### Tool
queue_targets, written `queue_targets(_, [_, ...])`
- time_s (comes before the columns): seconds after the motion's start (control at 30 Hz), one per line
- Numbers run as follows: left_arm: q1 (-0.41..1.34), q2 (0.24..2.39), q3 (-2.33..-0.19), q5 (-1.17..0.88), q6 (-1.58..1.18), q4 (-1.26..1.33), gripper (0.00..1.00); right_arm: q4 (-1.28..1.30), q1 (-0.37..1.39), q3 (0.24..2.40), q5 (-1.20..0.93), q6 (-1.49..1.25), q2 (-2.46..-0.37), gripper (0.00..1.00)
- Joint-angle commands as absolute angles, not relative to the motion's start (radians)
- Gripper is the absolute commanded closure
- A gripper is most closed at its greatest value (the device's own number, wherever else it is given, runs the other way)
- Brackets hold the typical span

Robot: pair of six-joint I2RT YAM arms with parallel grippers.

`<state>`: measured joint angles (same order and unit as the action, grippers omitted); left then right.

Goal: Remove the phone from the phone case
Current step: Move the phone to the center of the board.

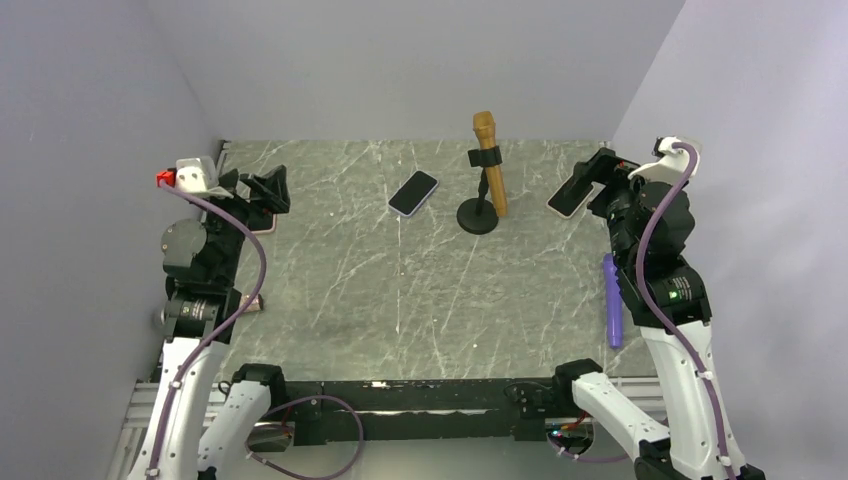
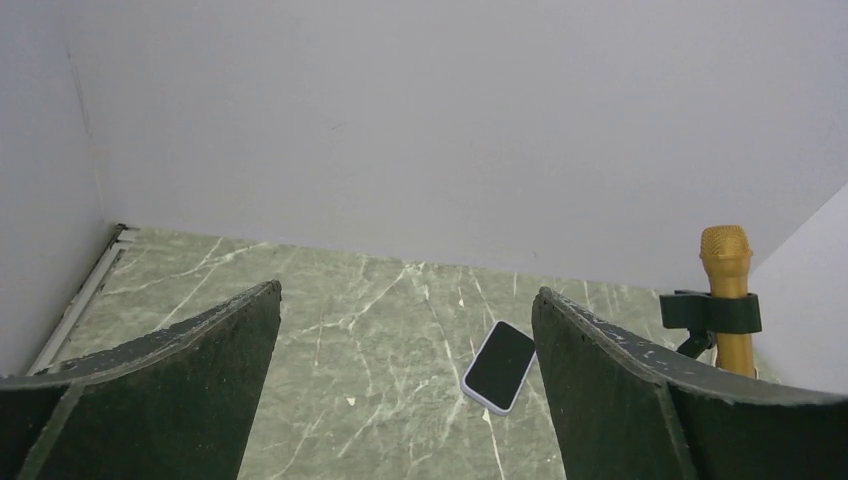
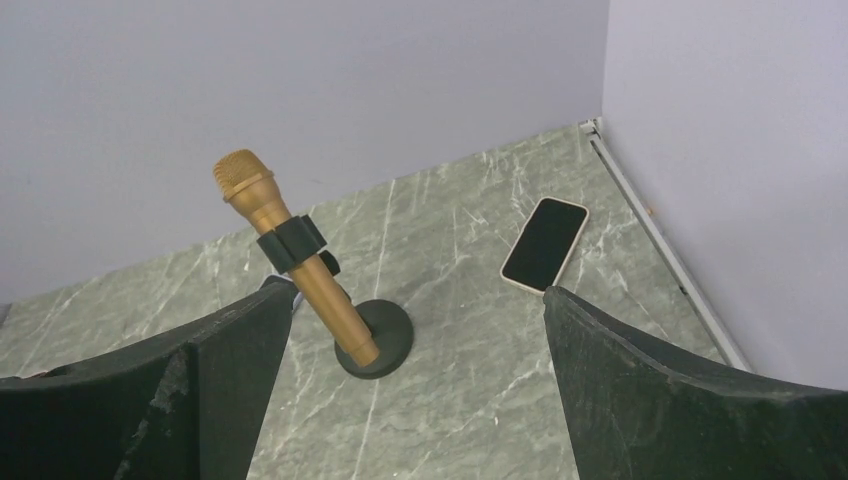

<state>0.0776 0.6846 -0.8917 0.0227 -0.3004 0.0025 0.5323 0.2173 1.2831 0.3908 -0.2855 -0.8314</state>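
Note:
A phone in a pale lavender case [image 1: 413,193] lies screen up at the middle back of the table, left of the microphone stand. In the left wrist view this phone [image 2: 500,366] lies ahead, close to the right finger. A second phone in a cream-pink case [image 1: 567,198] lies at the back right, and it shows near the side wall in the right wrist view [image 3: 545,244]. My left gripper [image 1: 262,190] hovers open at the far left, well away from both phones. My right gripper [image 1: 592,180] hovers open high above the table, well short of the cream-cased phone. Neither holds anything.
A gold microphone [image 1: 489,170] leans in a clip on a round black stand [image 1: 478,216] between the two phones. A purple stick [image 1: 611,300] lies by the right arm. A pinkish flat thing [image 1: 263,224] lies under the left gripper. Walls enclose three sides.

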Motion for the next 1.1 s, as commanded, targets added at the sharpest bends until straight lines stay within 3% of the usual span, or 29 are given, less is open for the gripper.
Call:
queue_targets(0.0, [0.072, 0.711, -0.914, 0.034, -0.291, 0.004, 0.01, 0.561, 0.213, 1.309, 0.391, -0.317, -0.845, 0.00])
queue_targets(0.4, [-0.054, 0.905, -1.006, 0.080, -0.367, -0.165, 0.01, 0.562, 0.213, 1.294, 0.313, -0.356, -0.836, 0.00])
queue_targets(0.83, [-0.418, 1.462, -1.200, -0.277, -0.498, -0.331, 0.01, 0.541, 0.213, 1.279, 0.218, -0.334, -0.813, 0.00])
queue_targets(1.07, [-0.479, 1.718, -1.302, -0.334, -0.470, -0.368, 0.01, 0.522, 0.213, 1.259, 0.182, -0.334, -0.798, 0.00])
